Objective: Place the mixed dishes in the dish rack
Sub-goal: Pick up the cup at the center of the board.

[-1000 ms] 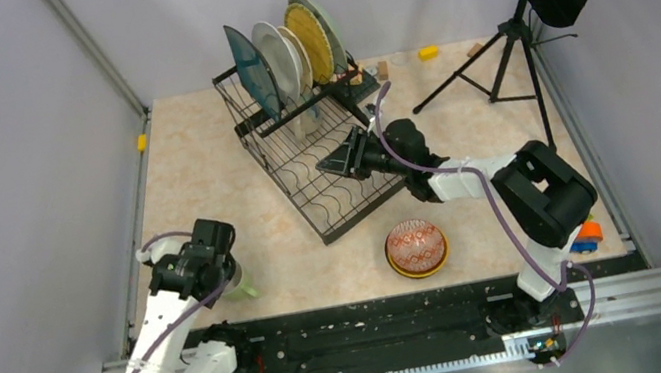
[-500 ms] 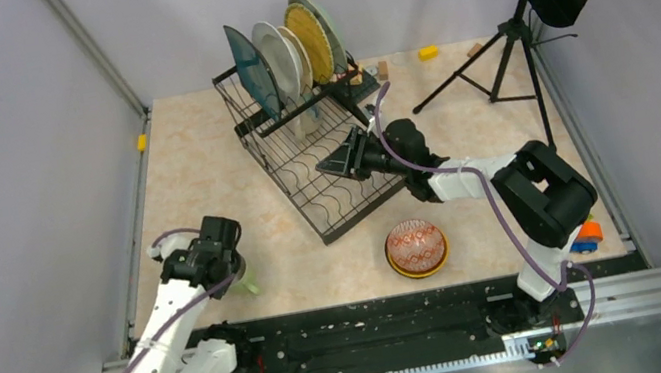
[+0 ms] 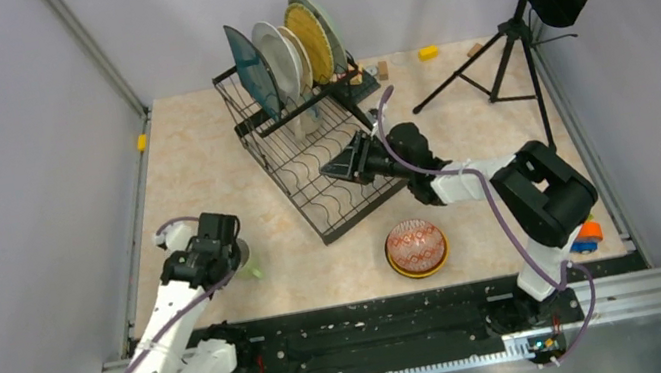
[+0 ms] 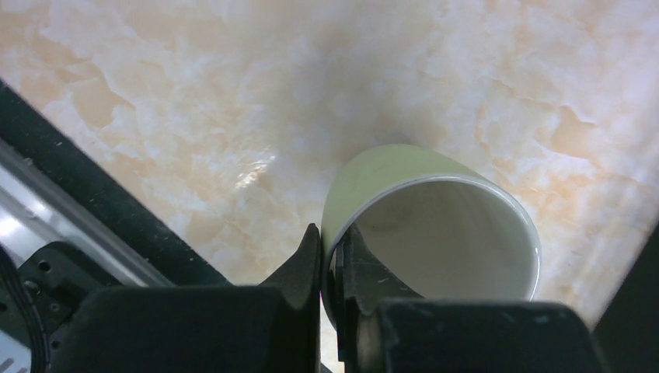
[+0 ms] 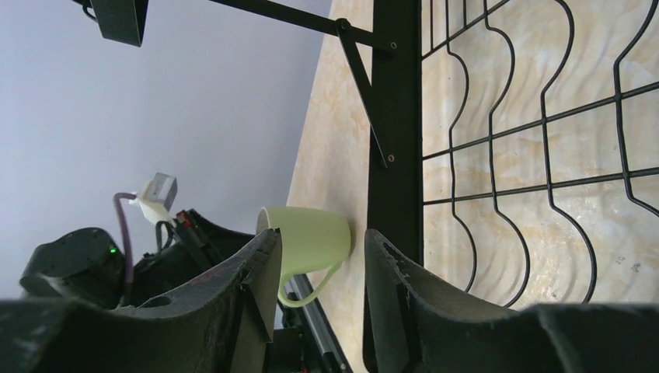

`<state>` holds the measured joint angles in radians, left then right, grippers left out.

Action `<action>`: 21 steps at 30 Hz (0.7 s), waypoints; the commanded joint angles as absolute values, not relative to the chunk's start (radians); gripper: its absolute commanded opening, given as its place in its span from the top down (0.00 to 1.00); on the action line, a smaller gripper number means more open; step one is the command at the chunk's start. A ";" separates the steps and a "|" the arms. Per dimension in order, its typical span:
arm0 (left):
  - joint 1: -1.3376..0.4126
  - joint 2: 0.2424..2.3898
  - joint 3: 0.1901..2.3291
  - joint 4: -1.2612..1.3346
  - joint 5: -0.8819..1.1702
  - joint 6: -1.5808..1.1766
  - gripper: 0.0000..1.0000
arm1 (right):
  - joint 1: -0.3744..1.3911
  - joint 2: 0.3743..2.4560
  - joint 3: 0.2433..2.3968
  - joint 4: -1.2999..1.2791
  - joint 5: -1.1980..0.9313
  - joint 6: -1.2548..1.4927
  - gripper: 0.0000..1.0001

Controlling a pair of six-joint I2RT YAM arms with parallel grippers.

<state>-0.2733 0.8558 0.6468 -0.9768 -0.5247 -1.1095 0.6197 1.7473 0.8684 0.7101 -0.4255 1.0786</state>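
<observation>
Peach marble desk [image 3: 200, 158] under grey walls. The black wire dish rack [image 3: 303, 166] sits toward the back, and five plates stand on edge in its raised section: dark teal [image 3: 245, 64], white [image 3: 276, 56], cream, yellow [image 3: 310, 40] and pale green [image 3: 326, 17]. My left end effector [image 4: 330, 241] is near the front left, clamped on the rim of the light-green mug [image 4: 435, 225], one finger inside the wall and one outside. I can't tell if the mug's base touches the desk. My right end effector [image 3: 333, 166] hangs over the rack's flat tray with its jaws apart and nothing between them. The red-patterned bowl [image 3: 415, 243] sits nested in the yellow one [image 3: 399, 270], near the tray's front corner.
</observation>
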 commanded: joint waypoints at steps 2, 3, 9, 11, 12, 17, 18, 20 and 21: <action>-0.270 0.652 0.658 -0.680 -0.480 -0.933 1.00 | 0.604 1.686 0.839 0.797 -0.448 1.095 0.54; -0.270 0.607 0.636 -0.606 -0.477 -0.899 1.00 | 0.603 1.682 0.834 0.799 -0.447 1.099 0.53; -0.270 0.515 0.617 -0.479 -0.462 -0.842 1.00 | 0.598 1.663 0.828 0.783 -0.450 1.087 0.47; -0.270 0.542 0.638 -0.485 -0.439 -0.828 1.00 | 0.598 1.659 0.822 0.796 -0.459 1.086 0.44; -0.270 0.555 0.646 -0.477 -0.415 -0.818 1.00 | 0.598 1.657 0.820 0.802 -0.464 1.089 0.44; -0.270 0.596 0.633 -0.264 -0.176 -0.700 1.00 | 0.596 1.657 0.798 0.870 -0.494 1.138 0.42; -0.270 0.605 0.630 -0.219 -0.145 -0.692 1.00 | 0.595 1.655 0.782 0.912 -0.496 1.154 0.42; -0.270 0.630 0.637 -0.153 -0.090 -0.683 1.00 | 0.595 1.652 0.750 0.976 -0.500 1.184 0.41; -0.270 0.646 0.647 -0.133 -0.065 -0.679 1.00 | 0.595 1.651 0.736 0.999 -0.501 1.201 0.41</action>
<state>-0.2733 0.6273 0.6006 -0.4442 -0.2329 -0.7280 0.6075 1.6989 0.7864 0.8352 -0.4759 1.1378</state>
